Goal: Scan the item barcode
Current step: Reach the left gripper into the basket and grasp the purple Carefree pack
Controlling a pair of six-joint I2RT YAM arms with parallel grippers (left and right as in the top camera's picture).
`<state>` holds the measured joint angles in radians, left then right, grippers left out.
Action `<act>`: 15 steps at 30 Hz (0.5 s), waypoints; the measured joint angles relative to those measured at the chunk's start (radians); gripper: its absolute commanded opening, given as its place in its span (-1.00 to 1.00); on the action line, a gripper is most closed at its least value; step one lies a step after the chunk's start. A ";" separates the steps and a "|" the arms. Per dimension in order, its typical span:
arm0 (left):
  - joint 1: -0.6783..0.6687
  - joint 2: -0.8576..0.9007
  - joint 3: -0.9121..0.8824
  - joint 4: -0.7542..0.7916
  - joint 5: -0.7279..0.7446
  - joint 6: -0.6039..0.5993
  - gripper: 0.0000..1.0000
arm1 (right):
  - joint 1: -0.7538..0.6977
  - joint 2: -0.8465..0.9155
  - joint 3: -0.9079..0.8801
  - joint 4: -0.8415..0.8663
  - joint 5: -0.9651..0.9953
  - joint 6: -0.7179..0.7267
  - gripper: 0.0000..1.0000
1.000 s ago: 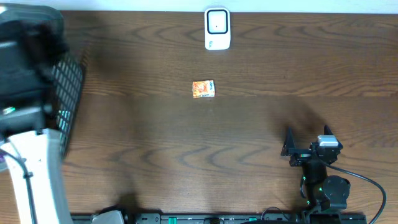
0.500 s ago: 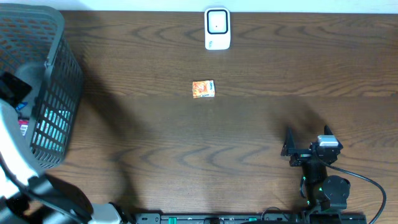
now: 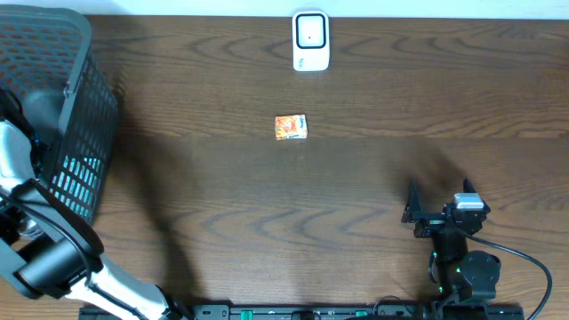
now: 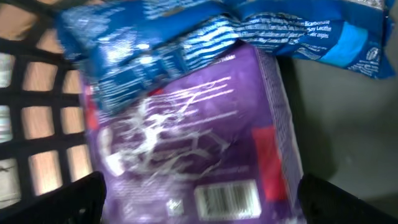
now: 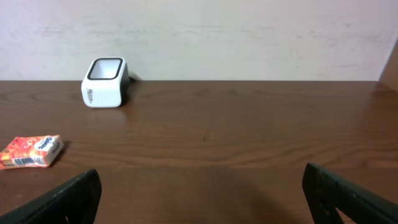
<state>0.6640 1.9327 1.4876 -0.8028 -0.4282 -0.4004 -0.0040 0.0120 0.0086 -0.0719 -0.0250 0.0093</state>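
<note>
- Left jaws released, spread wide over a purple packet (image 4: 186, 143), barcode (image 4: 227, 200) facing up, inside the basket (image 3: 84, 107); blue packets (image 4: 186, 43) lie against it.
- Right jaws released, empty, low over the desk (image 3: 356, 178).
- Only the left wrist view reveals those contents; overhead shows an orange packet (image 3: 291, 127) lying apart from the scanner (image 3: 310, 41).
</note>
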 measured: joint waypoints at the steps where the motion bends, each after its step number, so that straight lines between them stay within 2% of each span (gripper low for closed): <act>1: 0.001 0.011 0.000 0.007 0.008 0.000 0.96 | 0.000 0.000 0.000 0.000 0.000 0.000 0.98; 2: 0.001 0.023 0.000 0.015 0.021 -0.002 0.99 | 0.000 0.000 0.000 0.000 0.000 0.000 0.98; 3: 0.002 0.037 0.000 0.023 0.037 -0.005 0.89 | 0.000 0.000 0.000 0.000 0.000 0.000 0.98; 6: 0.001 0.075 0.000 0.026 0.063 -0.018 0.29 | 0.000 0.000 0.000 0.000 0.000 0.000 0.98; 7: 0.001 0.083 0.000 0.026 0.061 -0.017 0.18 | 0.000 0.000 0.000 0.000 0.000 0.000 0.99; 8: 0.001 0.085 0.000 0.027 0.059 -0.015 -0.05 | 0.000 0.000 0.000 0.000 0.000 0.000 0.99; 10: 0.002 0.085 0.002 0.027 0.059 -0.013 -0.37 | 0.000 0.000 0.000 0.000 0.000 0.000 0.98; 12: 0.002 0.085 0.006 0.026 0.058 -0.015 -0.81 | 0.000 0.000 0.000 0.000 0.000 0.000 0.99; 15: 0.000 0.073 0.019 0.013 0.050 -0.002 -0.85 | 0.000 0.000 0.000 0.000 0.000 0.000 0.99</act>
<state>0.6643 2.0060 1.5066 -0.7902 -0.3782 -0.4019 -0.0040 0.0120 0.0086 -0.0723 -0.0250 0.0093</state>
